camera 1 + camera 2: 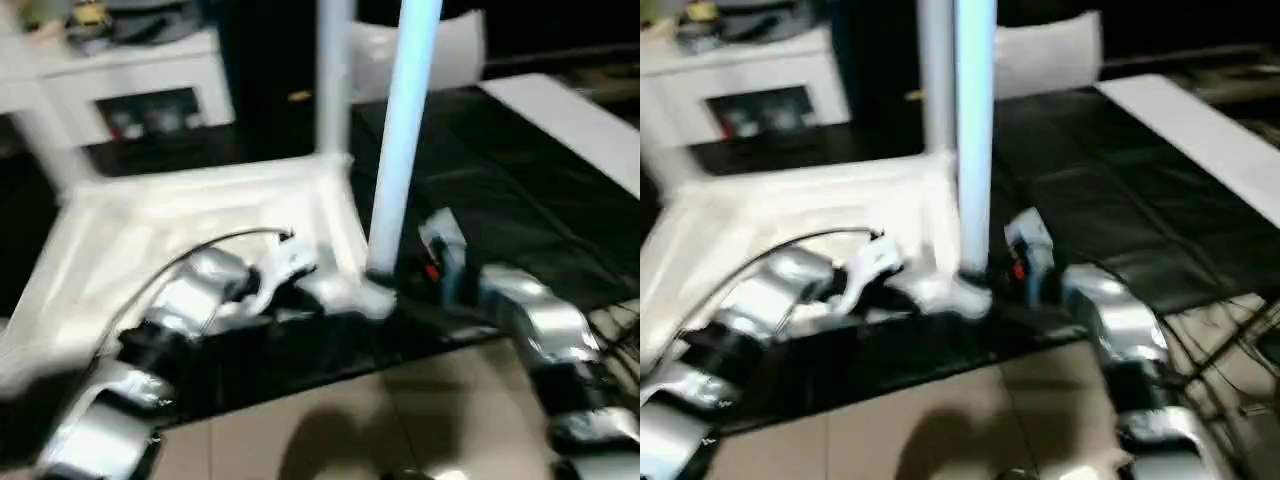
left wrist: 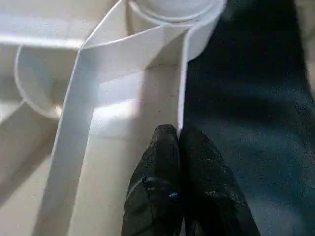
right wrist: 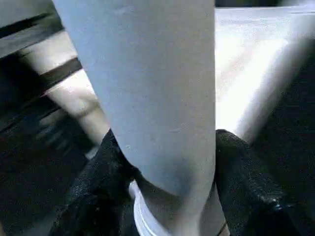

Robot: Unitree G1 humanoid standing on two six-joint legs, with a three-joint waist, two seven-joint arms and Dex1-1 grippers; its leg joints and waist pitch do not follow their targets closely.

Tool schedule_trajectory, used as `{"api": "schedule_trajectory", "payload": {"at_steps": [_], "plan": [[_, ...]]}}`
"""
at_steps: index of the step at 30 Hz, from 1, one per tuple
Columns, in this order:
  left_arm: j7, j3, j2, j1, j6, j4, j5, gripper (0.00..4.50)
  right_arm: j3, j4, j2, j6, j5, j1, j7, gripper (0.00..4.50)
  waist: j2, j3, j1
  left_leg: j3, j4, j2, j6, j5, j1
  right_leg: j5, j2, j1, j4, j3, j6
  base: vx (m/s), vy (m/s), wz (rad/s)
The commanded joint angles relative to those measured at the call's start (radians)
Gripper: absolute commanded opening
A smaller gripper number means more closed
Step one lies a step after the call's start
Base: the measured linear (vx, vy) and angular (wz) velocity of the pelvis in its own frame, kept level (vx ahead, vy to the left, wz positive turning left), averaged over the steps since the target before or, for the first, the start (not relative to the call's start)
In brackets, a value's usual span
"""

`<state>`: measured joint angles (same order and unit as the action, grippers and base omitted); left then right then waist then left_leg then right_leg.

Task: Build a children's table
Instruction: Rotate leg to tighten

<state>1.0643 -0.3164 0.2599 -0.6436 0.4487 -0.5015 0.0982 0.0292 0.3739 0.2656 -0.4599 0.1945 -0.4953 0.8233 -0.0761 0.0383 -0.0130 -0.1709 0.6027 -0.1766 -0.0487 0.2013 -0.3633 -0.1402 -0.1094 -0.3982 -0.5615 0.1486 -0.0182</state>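
silver forearms reach in from 7 and 5 o'clock of the head view, over a strip of pale tiled floor [image 1: 400, 420] at 6 o'clock. left gripper [image 2: 178, 133] has its jaws pressed together, tips resting at the rim of the table top [image 1: 180, 230], just beside a round corner socket [image 2: 177, 19]. right gripper [image 3: 167, 162] has its jaws spread around the base of an upright leg [image 1: 400, 140], one black finger [image 3: 96, 191] on each side and touching it; the leg stands in the socket at the top's near corner, about the middle of the head view.

table top lies upside down on a black mat [image 1: 500, 190], ribbed underside up, stretching from the centre toward 9 o'clock. a second leg [image 1: 333, 75] stands upright at the corner behind, toward 12 o'clock. white cabinet [image 1: 120, 80] sits at 11 o'clock, well apart. a white board [image 1: 570, 125] lies at 2 o'clock on the mat.
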Motion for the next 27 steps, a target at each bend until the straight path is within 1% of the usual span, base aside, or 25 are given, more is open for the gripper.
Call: {"api": "schedule_trajectory", "payload": {"at_steps": [1, 2, 3, 4, 5, 6, 7, 8, 9, 10, 11, 12, 14, 15, 16, 17, 19, 20, 21, 22, 23, 24, 25, 26, 27], "plan": [[-0.056, -0.008, -0.084, -0.006, 0.043, -0.006, -0.043, 0.00, 0.003, 0.033, -0.069, -0.031, -0.014, -0.034, -0.153, 2.07, 0.019, -0.054, 0.001, 0.025, -0.067, -0.032, 0.029, 0.298, 0.002, -0.585, -0.054, 0.049, 0.102, -0.033, -0.065, 0.000, 0.000, 0.00], [-0.111, 0.007, -0.111, -0.019, 0.045, -0.028, -0.038, 0.00, -0.004, 0.043, -0.096, -0.010, -0.021, -0.038, -0.206, 2.07, 0.019, -0.058, -0.008, 0.027, -0.067, -0.032, 0.041, 0.284, -0.005, -0.561, -0.054, 0.054, 0.100, -0.034, -0.068, 0.000, 0.000, 0.00], [-0.150, 0.017, -0.130, -0.028, 0.049, -0.041, -0.035, 0.00, -0.010, 0.048, -0.115, 0.004, -0.027, -0.041, -0.246, 2.07, 0.019, -0.060, -0.010, 0.024, -0.065, -0.031, 0.054, 0.264, -0.005, -0.529, -0.054, 0.051, 0.100, -0.036, -0.078, 0.000, 0.000, 0.00], [-0.199, 0.028, -0.156, -0.041, 0.029, -0.068, -0.029, 0.00, -0.017, 0.062, -0.143, 0.042, -0.032, -0.042, -0.285, 2.07, 0.017, -0.061, -0.009, 0.023, -0.065, -0.031, 0.063, 0.250, -0.006, -0.510, -0.055, 0.051, 0.099, -0.037, -0.085, 0.000, 0.000, 0.00], [-0.243, 0.044, -0.179, -0.051, 0.012, -0.089, -0.025, 0.00, -0.033, 0.067, -0.171, 0.058, -0.035, -0.041, -0.316, 2.40, 0.017, -0.061, -0.011, 0.021, -0.064, -0.030, 0.066, 0.247, -0.005, -0.505, -0.053, 0.048, 0.100, -0.037, -0.088, 0.000, 0.000, 0.00], [-0.253, 0.048, -0.185, -0.053, 0.008, -0.095, -0.025, 0.00, -0.037, 0.068, -0.178, 0.060, -0.035, -0.040, -0.325, 2.72, 0.018, -0.064, -0.005, 0.020, -0.063, -0.030, 0.073, 0.235, -0.002, -0.487, -0.054, 0.050, 0.100, -0.037, -0.096, 0.000, 0.000, 0.00], [-0.253, 0.048, -0.185, -0.053, 0.008, -0.095, -0.025, 0.00, -0.037, 0.068, -0.178, 0.060, -0.035, -0.040, -0.325, 2.75, 0.019, -0.063, -0.003, 0.022, -0.065, -0.032, 0.079, 0.230, -0.006, -0.475, -0.054, 0.053, 0.096, -0.037, -0.100, 0.000, 0.000, 0.00], [-0.277, 0.056, -0.200, -0.055, 0.011, -0.099, -0.021, 0.00, -0.049, 0.066, -0.199, 0.056, -0.036, -0.037, -0.355, 2.75, 0.017, -0.063, 0.000, 0.022, -0.067, -0.034, 0.087, 0.232, -0.007, -0.467, -0.052, 0.054, 0.093, -0.037, -0.102, 0.000, 0.000, 0.00], [-0.279, 0.056, -0.202, -0.054, 0.013, -0.097, -0.019, 0.00, -0.050, 0.065, -0.202, 0.054, -0.035, -0.035, -0.359, 2.82, 0.016, -0.063, 0.000, 0.023, -0.068, -0.036, 0.089, 0.226, -0.008, -0.454, -0.054, 0.055, 0.091, -0.039, -0.106, 0.000, 0.000, 0.00], [-0.274, 0.047, -0.200, -0.047, 0.015, -0.087, -0.012, 0.00, -0.048, 0.048, -0.204, 0.051, -0.028, -0.021, -0.351, 3.08, 0.016, -0.063, 0.001, 0.024, -0.070, -0.038, 0.091, 0.224, -0.009, -0.440, -0.053, 0.056, 0.089, -0.040, -0.110, 0.000, 0.000, 0.00], [-0.270, 0.042, -0.198, -0.045, 0.011, -0.086, -0.009, 0.00, -0.047, 0.040, -0.202, 0.056, -0.026, -0.014, -0.345, 3.16, 0.016, -0.062, 0.002, 0.024, -0.071, -0.039, 0.092, 0.226, -0.009, -0.435, -0.053, 0.057, 0.088, -0.041, -0.112, 0.000, 0.000, 0.00], [-0.266, 0.039, -0.192, -0.043, 0.004, -0.086, -0.006, 0.00, -0.047, 0.031, -0.195, 0.063, -0.025, -0.006, -0.338, 3.21, 0.015, -0.062, 0.003, 0.024, -0.071, -0.040, 0.094, 0.229, -0.008, -0.428, -0.054, 0.057, 0.088, -0.043, -0.115, 0.000, 0.000, 0.00], [-0.262, 0.033, -0.185, -0.044, -0.010, -0.091, -0.001, 0.00, -0.047, 0.024, -0.185, 0.077, -0.029, 0.005, -0.333, 3.41, 0.018, -0.063, 0.003, 0.023, -0.071, -0.040, 0.094, 0.230, -0.008, -0.424, -0.055, 0.057, 0.086, -0.044, -0.117, 0.000, 0.000, 0.00], [-0.248, 0.021, -0.171, -0.044, -0.041, -0.100, 0.008, 0.00, -0.051, 0.012, -0.169, 0.088, -0.030, 0.018, -0.321, 3.53, 0.018, -0.063, 0.008, 0.024, -0.072, -0.041, 0.094, 0.227, -0.009, -0.423, -0.057, 0.058, 0.086, -0.045, -0.119, 0.000, 0.000, 0.00], [-0.243, 0.016, -0.163, -0.044, -0.052, -0.104, 0.012, 0.00, -0.057, 0.004, -0.159, 0.092, -0.028, 0.026, -0.315, 3.53, 0.018, -0.062, 0.009, 0.023, -0.072, -0.041, 0.095, 0.228, -0.008, -0.425, -0.056, 0.057, 0.087, -0.046, -0.117, 0.000, 0.000, 0.00], [-0.240, 0.014, -0.159, -0.043, -0.059, -0.107, 0.015, 0.00, -0.060, 0.000, -0.154, 0.095, -0.026, 0.030, -0.312, 3.64, 0.017, -0.062, 0.013, 0.022, -0.072, -0.041, 0.096, 0.225, -0.007, -0.424, -0.058, 0.057, 0.087, -0.047, -0.115, 0.000, 0.000, 0.00], [-0.208, -0.002, -0.128, -0.034, -0.096, -0.108, 0.023, 0.00, -0.075, -0.026, -0.114, 0.111, -0.016, 0.058, -0.273, 3.85, 0.016, -0.063, 0.020, 0.022, -0.073, -0.042, 0.099, 0.212, -0.007, -0.403, -0.056, 0.058, 0.083, -0.049, -0.117, 0.000, 0.000, 0.00], [-0.195, -0.006, -0.119, -0.030, -0.101, -0.105, 0.023, 0.00, -0.077, -0.034, -0.100, 0.118, -0.013, 0.068, -0.254, 3.93, 0.017, -0.065, 0.025, 0.021, -0.072, -0.043, 0.101, 0.199, -0.008, -0.380, -0.058, 0.060, 0.080, -0.051, -0.122, 0.000, 0.000, 0.00], [-0.154, -0.018, -0.094, -0.020, -0.137, -0.097, 0.022, 0.00, -0.071, -0.063, -0.061, 0.122, -0.001, 0.094, -0.194, 3.93, 0.015, -0.066, 0.026, 0.021, -0.072, -0.043, 0.104, 0.193, -0.009, -0.367, -0.057, 0.060, 0.077, -0.051, -0.126, 0.000, 0.000, 0.00], [-0.148, -0.019, -0.089, -0.017, -0.138, -0.095, 0.021, 0.00, -0.070, -0.070, -0.054, 0.120, 0.006, 0.100, -0.179, 4.06, 0.016, -0.067, 0.030, 0.021, -0.071, -0.044, 0.116, 0.175, -0.010, -0.334, -0.058, 0.063, 0.073, -0.053, -0.136, 0.000, 0.000, 0.00], [-0.136, -0.021, -0.083, -0.013, -0.140, -0.092, 0.020, 0.00, -0.071, -0.082, -0.042, 0.116, 0.017, 0.110, -0.154, 4.18, 0.016, -0.067, 0.030, 0.021, -0.071, -0.044, 0.116, 0.175, -0.010, -0.334, -0.058, 0.063, 0.073, -0.053, -0.136, 0.000, 0.000, 0.00], [-0.110, -0.030, -0.068, -0.007, -0.154, -0.086, 0.020, 0.00, -0.078, -0.108, -0.023, 0.091, 0.047, 0.128, -0.108, 4.28, 0.016, -0.067, 0.032, 0.021, -0.071, -0.046, 0.121, 0.172, -0.009, -0.322, -0.057, 0.063, 0.072, -0.052, -0.148, 0.000, 0.000, 0.00], [-0.110, -0.030, -0.068, -0.007, -0.154, -0.086, 0.020, 0.00, -0.078, -0.108, -0.023, 0.091, 0.047, 0.128, -0.108, 4.33, 0.016, -0.066, 0.034, 0.021, -0.072, -0.046, 0.122, 0.176, -0.009, -0.326, -0.057, 0.064, 0.072, -0.052, -0.149, 0.000, 0.000, 0.00], [-0.087, -0.039, -0.052, 0.001, -0.160, -0.080, 0.022, 0.00, -0.078, -0.134, 0.004, 0.081, 0.066, 0.149, -0.058, 4.39, 0.014, -0.064, 0.036, 0.020, -0.073, -0.046, 0.122, 0.189, -0.007, -0.341, -0.056, 0.062, 0.075, -0.052, -0.148, 0.000, 0.000, 0.00], [-0.048, -0.056, -0.026, 0.014, -0.194, -0.077, 0.024, 0.00, -0.076, -0.173, 0.053, 0.068, 0.093, 0.188, 0.017, 4.45, 0.015, -0.062, 0.043, 0.021, -0.075, -0.049, 0.119, 0.208, -0.005, -0.369, -0.057, 0.063, 0.079, -0.053, -0.135, 0.000, 0.000, 0.00]]}}
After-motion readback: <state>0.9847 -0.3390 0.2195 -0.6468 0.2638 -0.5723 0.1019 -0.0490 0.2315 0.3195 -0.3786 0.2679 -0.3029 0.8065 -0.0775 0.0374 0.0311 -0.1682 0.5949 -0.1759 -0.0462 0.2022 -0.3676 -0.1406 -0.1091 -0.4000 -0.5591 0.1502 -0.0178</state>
